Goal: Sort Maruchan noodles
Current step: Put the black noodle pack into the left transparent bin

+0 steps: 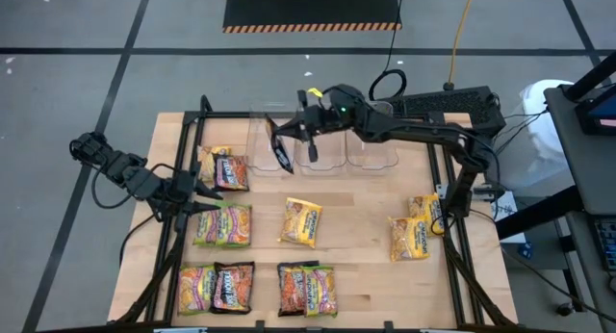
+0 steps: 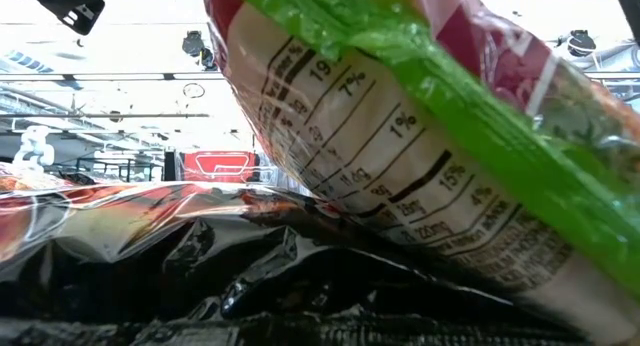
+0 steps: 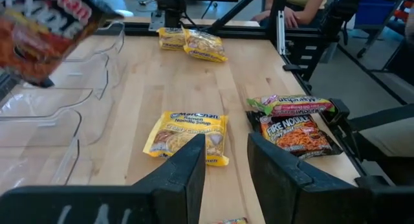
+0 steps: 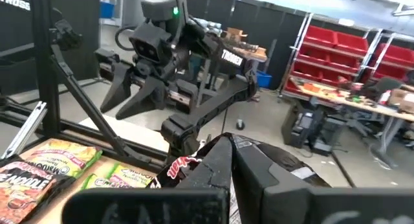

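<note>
Packet [image 1: 282, 152] of black-and-red noodles hangs lengthwise from the right gripper's [image 1: 289, 133] shut fingers, directly above the leftmost clear bin [image 1: 268, 165], while the left gripper [image 1: 200, 200] waits slightly parted over the bench [image 1: 366, 237].

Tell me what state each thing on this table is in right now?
Right gripper: shut on black noodle packet, held above the clear bins.
Left gripper: fingers open, empty, at the table's left side.
Yellow packet: lying flat mid-table.
Clear bins: upright; empty.
</note>
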Controlling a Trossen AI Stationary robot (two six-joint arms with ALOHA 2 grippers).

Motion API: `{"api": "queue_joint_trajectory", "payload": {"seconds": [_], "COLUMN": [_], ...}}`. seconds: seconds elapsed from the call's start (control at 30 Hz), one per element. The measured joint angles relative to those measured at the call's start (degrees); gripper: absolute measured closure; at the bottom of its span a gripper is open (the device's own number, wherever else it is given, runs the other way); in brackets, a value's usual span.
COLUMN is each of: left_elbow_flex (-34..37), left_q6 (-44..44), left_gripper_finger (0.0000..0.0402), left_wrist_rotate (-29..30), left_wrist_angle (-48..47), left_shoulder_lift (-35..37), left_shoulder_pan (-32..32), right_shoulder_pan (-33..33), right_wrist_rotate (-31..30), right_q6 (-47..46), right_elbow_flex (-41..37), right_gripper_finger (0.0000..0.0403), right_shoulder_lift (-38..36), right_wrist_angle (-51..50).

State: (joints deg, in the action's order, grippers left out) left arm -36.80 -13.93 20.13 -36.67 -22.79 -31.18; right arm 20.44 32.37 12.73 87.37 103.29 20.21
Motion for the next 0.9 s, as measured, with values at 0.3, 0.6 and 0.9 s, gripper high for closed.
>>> {"api": "queue_joint_trajectory", "payload": {"seconds": [0.3,0.6,0.9], "left_elbow_flex": [0.0,0.0,0.0], "left_q6": [0.53,1.99,2.42], "left_gripper_finger": [0.0279,0.0279,0.0279], "left_wrist_rotate": [-0.76,-0.78,-0.78], "left_wrist_angle": [-0.02,-0.16,-0.91], "left_shoulder_lift": [0.0,-0.02,-0.02], "left_shoulder_pan": [0.0,0.02,0.0], "right_shoulder_pan": [2.85,5.34,5.8], "right_wrist_rotate": [6.06,10.07,12.93], "right_q6": [0.0,0.1,-0.28], "right_elbow_flex": [4.91,5.05,5.05], "right_gripper_finger": [0.0403,0.0403,0.0403], "right_shoulder_lift": [6.89,12.71,17.73], "right_wrist_angle": [1.16,3.94,8.71]}}
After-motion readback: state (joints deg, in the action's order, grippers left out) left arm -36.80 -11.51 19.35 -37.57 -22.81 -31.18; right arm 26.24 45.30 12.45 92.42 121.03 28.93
